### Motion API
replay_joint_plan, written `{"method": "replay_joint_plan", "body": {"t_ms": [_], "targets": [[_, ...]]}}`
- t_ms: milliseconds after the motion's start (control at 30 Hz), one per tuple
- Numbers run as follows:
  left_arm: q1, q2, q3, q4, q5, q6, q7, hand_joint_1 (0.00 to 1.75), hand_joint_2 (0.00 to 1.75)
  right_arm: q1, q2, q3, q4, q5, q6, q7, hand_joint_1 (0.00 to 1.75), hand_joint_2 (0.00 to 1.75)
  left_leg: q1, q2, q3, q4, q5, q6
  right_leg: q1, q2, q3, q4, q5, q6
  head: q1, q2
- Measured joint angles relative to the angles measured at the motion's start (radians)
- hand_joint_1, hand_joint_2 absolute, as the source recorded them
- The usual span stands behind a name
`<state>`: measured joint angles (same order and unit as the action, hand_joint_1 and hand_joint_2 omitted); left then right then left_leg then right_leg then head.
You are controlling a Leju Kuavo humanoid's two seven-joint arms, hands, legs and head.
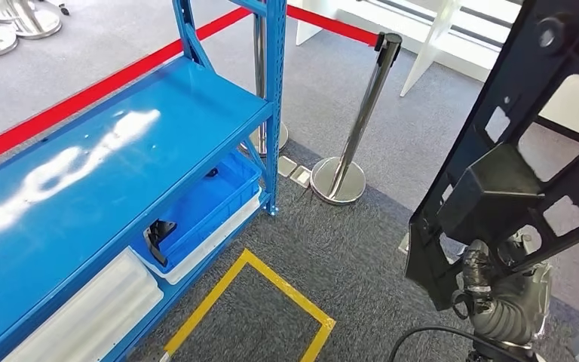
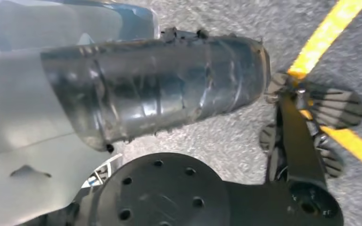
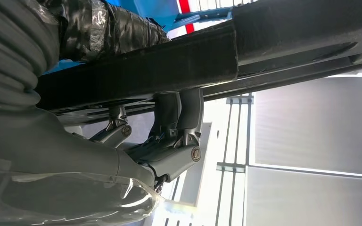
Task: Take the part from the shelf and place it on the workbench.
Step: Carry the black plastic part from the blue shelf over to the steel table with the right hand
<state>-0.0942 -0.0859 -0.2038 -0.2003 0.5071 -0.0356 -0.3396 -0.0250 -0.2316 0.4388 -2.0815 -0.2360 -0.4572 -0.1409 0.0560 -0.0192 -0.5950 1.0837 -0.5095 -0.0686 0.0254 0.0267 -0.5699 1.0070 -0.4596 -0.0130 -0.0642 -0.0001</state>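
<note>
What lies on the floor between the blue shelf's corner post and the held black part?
In the head view, between the blue shelf post and the black part in the right hand: a chrome stanchion on grey carpet.

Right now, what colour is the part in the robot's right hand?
Black; the perforated frame part held by the right hand shows best in the head view.

The head view looks forward and down from high on the robot, over the blue shelf [image 1: 113, 143] and grey carpet with a yellow floor marking [image 1: 271, 290]. The left wrist view faces the floor from close above, sharing that yellow marking [image 2: 327, 35]. The right wrist view sits tight behind the right hand [image 3: 169, 141], tilted toward pale wall panels, sharing the black part [image 3: 217, 52] with the head view [image 1: 513, 151].
</note>
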Motion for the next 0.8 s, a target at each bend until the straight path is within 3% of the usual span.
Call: {"method": "replay_joint_plan", "body": {"t_ms": [67,100,167,233,300,333,367,433,500,567,667,733,800], "targets": [[0.0,-0.003,-0.003,0.0,0.001,-0.003,0.0,0.0,0.0,0.001,0.0,0.0,-0.002,0.01,-0.002,0.001,1.75,1.75,-0.004,-0.002,-0.01,0.013,-0.006,0.033,0.001,0.005,-0.019,0.035,-0.013,0.0,0.002,0.0],[0.001,-0.006,-0.004,0.0,0.001,-0.004,0.0,0.0,0.0,0.001,0.0,0.0,-0.003,0.014,-0.003,0.002,1.75,1.75,-0.005,-0.001,-0.012,0.014,-0.005,0.042,0.001,0.005,-0.023,0.044,-0.016,0.0,0.007,0.0],[0.002,-0.013,-0.006,0.0,0.002,-0.003,-0.002,0.0,0.0,0.002,-0.001,-0.001,-0.002,0.02,-0.006,0.006,1.75,1.75,-0.007,0.001,-0.014,0.012,-0.002,0.05,-0.002,-0.004,-0.047,0.096,-0.043,0.006,0.01,0.0],[0.001,-0.016,-0.007,0.0,0.004,-0.003,-0.003,0.0,0.0,0.002,-0.001,-0.001,-0.002,0.025,-0.007,0.01,1.75,1.75,-0.012,0.001,-0.014,0.007,0.001,0.056,-0.01,-0.017,-0.104,0.218,-0.101,0.013,0.013,0.0],[0.001,-0.016,-0.009,0.0,0.008,-0.003,-0.004,0.0,0.0,0.002,-0.001,0.0,-0.001,0.028,-0.007,0.015,1.75,1.75,-0.018,0.003,-0.012,0.003,0.002,0.057,-0.013,-0.022,-0.16,0.329,-0.138,0.009,0.013,0.0],[0.001,-0.016,-0.01,0.0,0.009,-0.003,-0.004,0.0,0.0,0.003,-0.001,0.0,0.0,0.029,-0.007,0.017,1.75,1.75,-0.021,0.003,-0.011,0.001,0.002,0.057,-0.011,-0.022,-0.168,0.338,-0.13,0.003,0.012,0.0],[0.0,-0.016,-0.011,0.0,0.009,-0.003,-0.004,0.0,0.0,0.003,-0.001,0.0,0.001,0.03,-0.007,0.019,1.75,1.75,-0.023,0.004,-0.007,-0.001,0.002,0.057,-0.007,-0.022,-0.158,0.307,-0.104,-0.006,0.012,0.0],[-0.001,-0.016,-0.012,0.0,0.01,-0.004,-0.005,0.0,0.0,0.003,-0.002,-0.001,0.0,0.032,-0.008,0.023,1.75,1.75,-0.022,0.004,0.005,-0.013,0.003,0.059,0.01,-0.024,-0.093,0.161,-0.025,-0.028,0.012,0.0],[-0.001,-0.017,-0.013,0.0,0.011,-0.005,-0.005,0.0,0.0,0.001,-0.002,-0.001,-0.001,0.035,-0.008,0.024,1.75,1.75,-0.016,0.004,0.018,-0.034,0.009,0.056,0.028,-0.028,-0.032,0.037,0.021,-0.042,0.012,0.0],[-0.001,-0.018,-0.014,0.0,0.013,-0.007,-0.005,0.0,0.0,-0.001,-0.002,-0.002,-0.002,0.037,-0.009,0.026,1.75,1.75,-0.006,0.006,0.025,-0.053,0.017,0.047,0.041,-0.028,-0.009,-0.013,0.03,-0.046,0.012,0.0],[-0.002,-0.018,-0.014,0.0,0.015,-0.009,-0.008,0.0,0.0,-0.002,-0.002,-0.002,-0.007,0.037,-0.01,0.027,1.75,1.75,-0.006,0.012,0.027,-0.051,0.008,0.044,0.04,-0.028,0.053,-0.12,0.054,-0.057,0.011,0.0],[-0.002,-0.015,-0.014,0.0,0.016,-0.009,-0.008,0.0,0.0,-0.002,-0.002,-0.001,-0.005,0.037,-0.011,0.028,1.75,1.75,-0.017,0.013,-0.011,0.037,-0.039,0.048,0.034,-0.03,0.078,-0.153,0.063,-0.055,0.009,0.0],[-0.001,-0.009,-0.014,0.0,0.019,-0.008,-0.008,0.0,0.0,0.002,-0.001,0.0,-0.001,0.037,-0.012,0.032,1.75,1.75,-0.021,0.013,-0.067,0.145,-0.079,0.043,0.03,-0.029,0.078,-0.142,0.055,-0.053,0.008,0.0]]}}
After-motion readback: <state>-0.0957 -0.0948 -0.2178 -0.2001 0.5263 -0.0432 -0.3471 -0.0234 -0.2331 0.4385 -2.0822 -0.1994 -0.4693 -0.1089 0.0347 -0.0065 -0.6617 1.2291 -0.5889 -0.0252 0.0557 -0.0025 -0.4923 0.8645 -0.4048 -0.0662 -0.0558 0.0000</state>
